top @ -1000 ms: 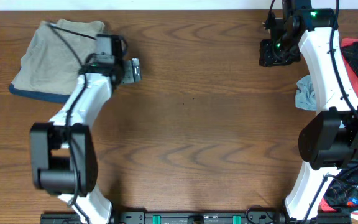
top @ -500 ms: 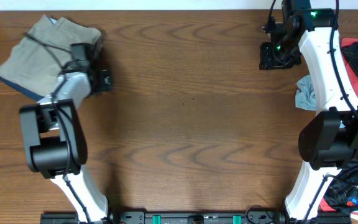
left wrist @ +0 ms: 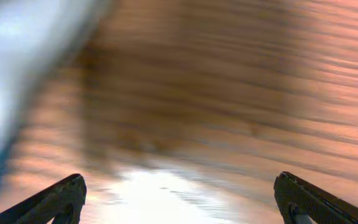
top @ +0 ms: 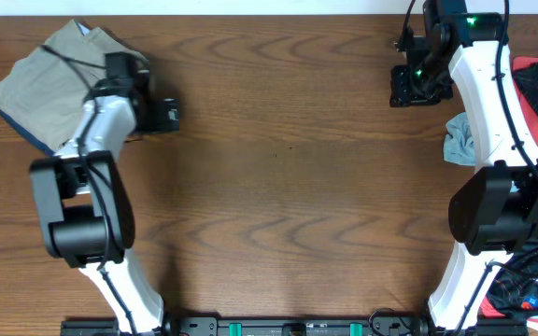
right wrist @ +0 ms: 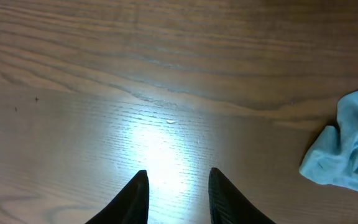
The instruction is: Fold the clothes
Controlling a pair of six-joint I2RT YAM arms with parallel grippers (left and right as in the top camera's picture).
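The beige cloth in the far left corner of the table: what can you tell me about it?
The beige cloth is a soft khaki garment, folded into a rough flat bundle, lying askew at the table's far left corner. A dark blue edge peeks out beneath its near side. A thin black cable crosses it, and the left arm overlaps its right part; the left pincer is beside it, open.

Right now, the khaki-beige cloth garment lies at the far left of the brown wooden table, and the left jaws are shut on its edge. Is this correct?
One part is wrong. The khaki-beige cloth garment does lie at the far left of the brown wooden table, but the left jaws are open and hold nothing; the left wrist view shows them spread over bare wood.
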